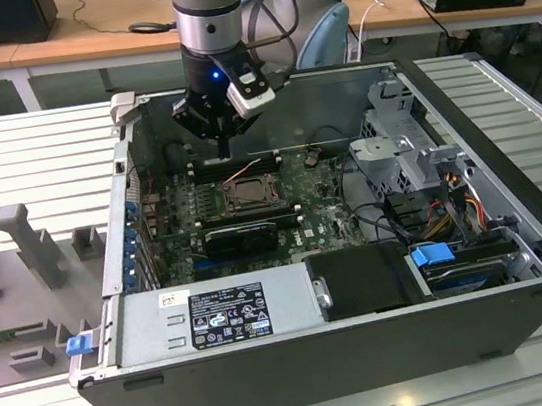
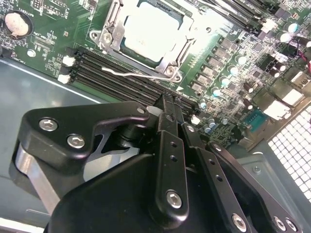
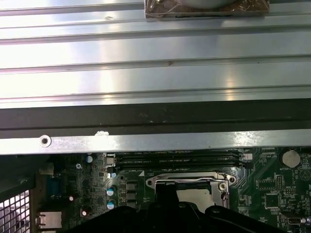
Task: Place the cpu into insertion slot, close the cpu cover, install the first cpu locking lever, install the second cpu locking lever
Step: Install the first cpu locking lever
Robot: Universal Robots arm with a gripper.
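gripper [image 1: 224, 149]: fingers pressed together, nothing held, hanging just above the board.
cpu [image 2: 148, 30]: seated in the socket, pale top showing, just beyond the fingertips.
cpu cover [image 2: 111, 22]: down flat, framing the chip.
locking lever [image 2: 131, 74]: thin wire lying along the socket edge nearest the gripper.

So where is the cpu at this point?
The cpu sits in the socket on the motherboard, framed by the cpu cover, beside the black memory slots in the second wrist view. In the exterior view it lies just below the gripper.
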